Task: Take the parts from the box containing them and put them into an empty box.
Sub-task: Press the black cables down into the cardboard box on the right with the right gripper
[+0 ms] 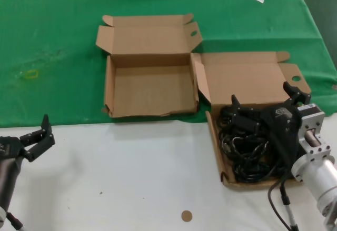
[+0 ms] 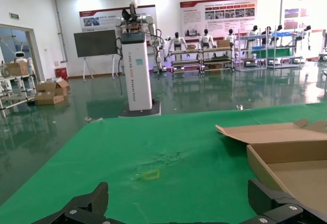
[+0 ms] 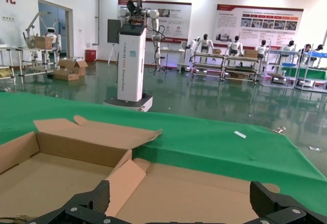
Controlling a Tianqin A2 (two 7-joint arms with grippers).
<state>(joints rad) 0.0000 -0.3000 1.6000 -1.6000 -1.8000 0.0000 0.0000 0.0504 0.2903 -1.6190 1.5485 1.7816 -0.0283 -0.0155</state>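
Cords [image 1: 247,152], black and tangled, are piled in the full box [image 1: 253,81] at the near right, and the right gripper [image 1: 263,110] is hung right over that pile with its jaws spread wide and nothing held. Whether the fingertips are already touching the cables can't be told from the head view. So the pick is straight down from the gripper; the pile looks stretched near-to-far along the box, though single bundles can't be counted in that knot, could be a few. The left gripper [image 1: 39,139] is parked at the near left over the white table [image 1: 131,178], also open wide and empty, well apart from the cords, so the right arm is clearly the nearer one for the grab. A small brown disc [image 1: 186,216] is seen on the table near the front edge. Farther back and to the left, the empty box [image 1: 150,91] is set on the green cloth [image 1: 52,52], just beside the full one, flaps almost touching. Two boxes are counted, two grippers, one heap of cords. A carry up and to the left is probably what's called for after the grab.
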